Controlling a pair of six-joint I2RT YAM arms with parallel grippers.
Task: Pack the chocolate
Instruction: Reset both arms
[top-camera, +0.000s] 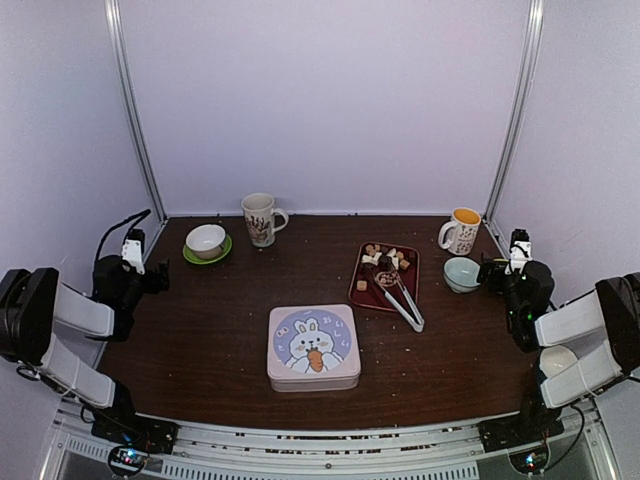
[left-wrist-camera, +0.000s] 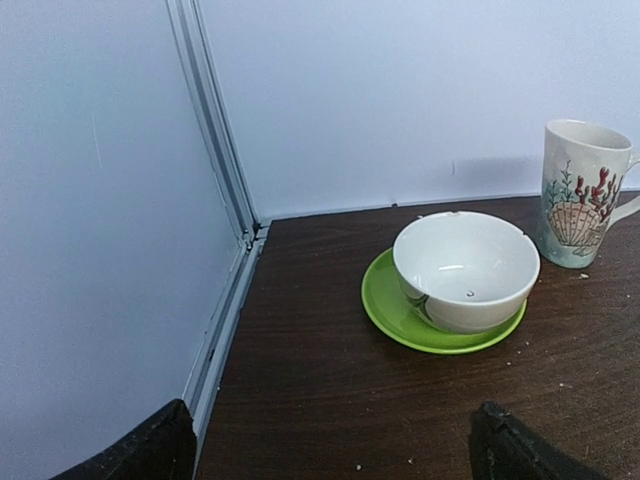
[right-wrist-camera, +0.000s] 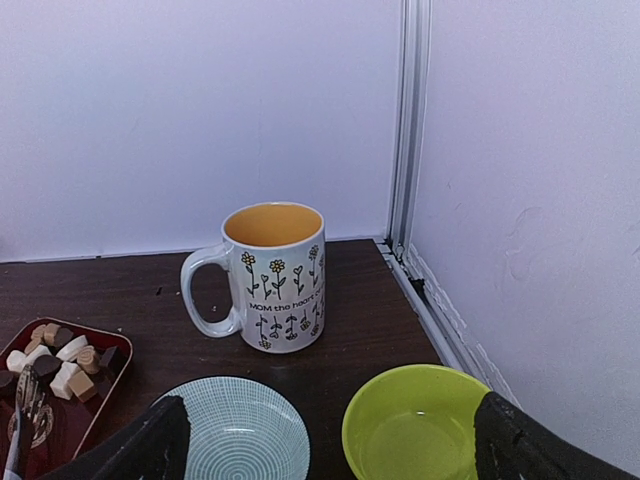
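Left wrist, right wrist — left jaws and right jaws wide apart, empty.

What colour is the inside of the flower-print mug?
Orange-yellow inside the mug, clearest in the right wrist view.

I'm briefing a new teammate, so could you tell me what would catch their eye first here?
The rabbit-lidded tin sits closed at the table's near centre. Behind it to the right, a dark red tray holds the chocolate, with white tongs lying on it.
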